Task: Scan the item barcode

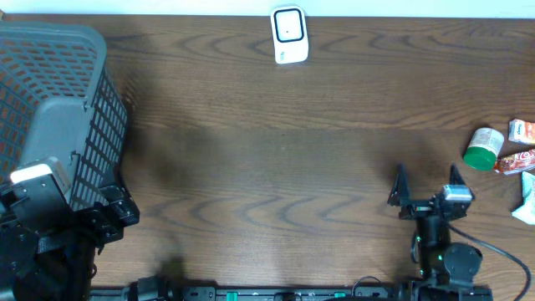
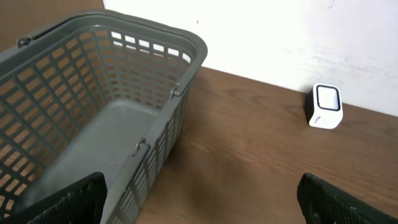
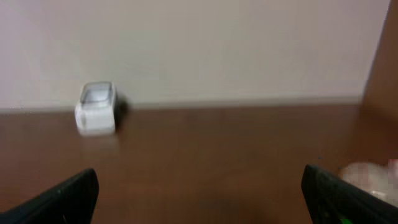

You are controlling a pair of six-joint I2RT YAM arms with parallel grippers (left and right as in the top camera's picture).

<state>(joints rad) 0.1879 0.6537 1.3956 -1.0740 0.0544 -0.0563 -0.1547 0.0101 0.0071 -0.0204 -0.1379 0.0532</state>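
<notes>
Dark wood table (image 1: 267,150), white wall (image 2: 280,37) along its far edge.

Left arm: I see it raised high at the near left corner, right by the near side of the grey basket (image 1: 50,100). I cannot tell whether they touch. Its wrist camera looks across the basket's corner toward the far edge. The left gripper (image 2: 199,205) has its fingers spread wide, one tip in each lower corner of the wrist view, holding nothing.

Right arm: it sits at the near edge, right of centre, with the wrist level and pointing away from me toward the wall. The right gripper (image 1: 428,182) is spread wide too. I see only bare table between its fingertips.

The scanner (image 1: 290,35) is a small white unit with a dark window. It stands at the far edge near the middle, well ahead of the right gripper and well to its left. In the right wrist view it sits left of centre against the wall.

The items are clustered at the right edge of the table, off to the right of the right gripper and apart from it:
- A bottle (image 1: 485,149) with a green cap lies on its side, closest to the fingers.
- A red wrapper (image 1: 514,160) lies just beside the bottle.
- A small carton (image 1: 522,130) sits behind them.
- A pale pouch (image 1: 527,196) lies nearer to me.

The right wrist camera catches only a blur of them at its right border. I can make out no barcode in any view.
</notes>
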